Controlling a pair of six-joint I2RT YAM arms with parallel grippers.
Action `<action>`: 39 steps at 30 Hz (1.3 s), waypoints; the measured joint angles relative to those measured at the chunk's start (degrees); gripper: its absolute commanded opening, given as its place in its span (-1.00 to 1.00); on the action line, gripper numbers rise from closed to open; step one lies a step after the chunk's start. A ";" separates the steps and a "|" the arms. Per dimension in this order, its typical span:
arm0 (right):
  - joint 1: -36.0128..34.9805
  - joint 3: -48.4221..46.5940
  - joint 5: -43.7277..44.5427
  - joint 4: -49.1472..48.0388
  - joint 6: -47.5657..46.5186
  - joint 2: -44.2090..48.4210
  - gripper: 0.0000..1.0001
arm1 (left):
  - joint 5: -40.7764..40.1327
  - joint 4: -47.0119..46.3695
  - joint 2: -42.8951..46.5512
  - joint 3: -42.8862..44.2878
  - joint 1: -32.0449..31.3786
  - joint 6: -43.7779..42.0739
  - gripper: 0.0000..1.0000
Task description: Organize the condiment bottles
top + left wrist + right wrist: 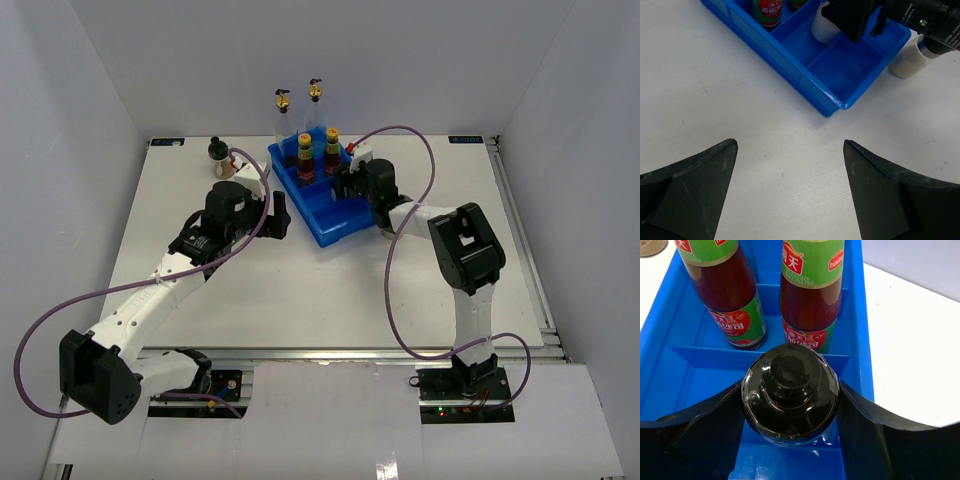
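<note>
My right gripper (347, 182) (790, 405) is shut on a squat black-capped jar (789, 390), held in the middle compartment of the blue tray (330, 232). In the left wrist view the jar (822, 30) is pale below the black fingers. Two dark red sauce bottles (305, 160) (331, 150) stand in the tray's next compartment, just beyond the jar (725, 295) (810, 295). Two tall clear bottles (283, 118) (316, 108) stand in the tray's far compartment. Another black-capped jar (218, 157) stands to the tray's left. My left gripper (281, 214) (790, 190) is open and empty over the table by the tray's near corner.
The tray's near compartment (850, 65) holds nothing. A pale cylinder (904, 62) stands just outside the tray's right side, under the right arm. Purple cables loop over the table. White walls close in the left, back and right.
</note>
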State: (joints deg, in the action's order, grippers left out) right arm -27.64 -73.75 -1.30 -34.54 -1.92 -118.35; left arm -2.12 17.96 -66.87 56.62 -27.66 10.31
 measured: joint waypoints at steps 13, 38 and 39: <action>-0.11 -4.12 0.88 2.84 -0.87 0.47 0.93 | -0.56 -0.02 0.07 -0.02 0.00 0.00 0.96; -0.28 17.86 -6.95 33.73 2.48 53.92 0.87 | 7.50 2.39 -34.31 32.99 23.63 3.48 0.96; -0.31 19.61 -7.22 34.03 2.77 55.87 0.87 | 7.01 2.61 -36.39 34.62 23.72 2.93 0.96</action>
State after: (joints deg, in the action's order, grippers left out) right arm -27.94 -54.13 -8.52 -0.51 0.86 -62.47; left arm 4.89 20.56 -103.27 91.25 -3.94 13.24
